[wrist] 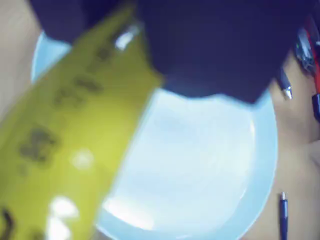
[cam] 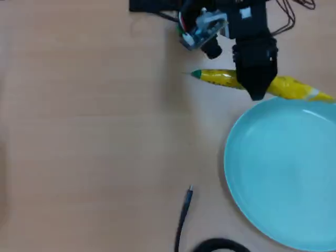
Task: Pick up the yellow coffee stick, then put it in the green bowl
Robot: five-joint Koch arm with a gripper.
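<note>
The yellow coffee stick (cam: 220, 77) lies slantwise at the top of the overhead view, its green end to the left and its other end over the far rim of the green bowl (cam: 283, 168). My black gripper (cam: 255, 89) sits across the stick's middle and is shut on it. In the wrist view the stick (wrist: 75, 130) is large and blurred, close to the camera, and runs from the dark jaws at the top down to the lower left, in front of the bowl (wrist: 200, 165). The bowl holds nothing.
A thin black cable (cam: 182, 220) lies on the wooden table left of the bowl, and its tip shows in the wrist view (wrist: 283, 215). The arm's base and wires (cam: 210, 21) fill the top edge. Red wires (wrist: 312, 40) show at the right.
</note>
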